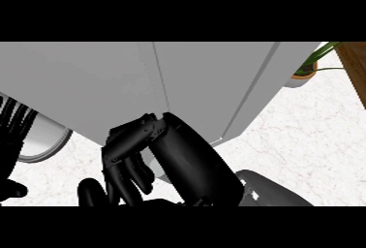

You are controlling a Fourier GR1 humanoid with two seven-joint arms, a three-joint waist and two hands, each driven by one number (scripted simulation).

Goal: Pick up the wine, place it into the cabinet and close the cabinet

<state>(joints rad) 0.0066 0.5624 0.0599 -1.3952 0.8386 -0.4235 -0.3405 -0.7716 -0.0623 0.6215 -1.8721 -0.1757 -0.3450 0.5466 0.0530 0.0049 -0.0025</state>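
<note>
The cabinet (214,82) is seen with its door open. No writing can be read. The right hand (132,145) is held against it, fingers curled, nothing visibly gripped; the left hand (14,131) shows straight fingers.

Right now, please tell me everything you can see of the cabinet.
The cabinet is a plain light grey box with smooth, matte faces and a door. It fills the upper picture and stands on the white marbled counter. A thin vertical seam shows where the open door on the left meets the cabinet. The right hand is at the seam's lower end.
</note>
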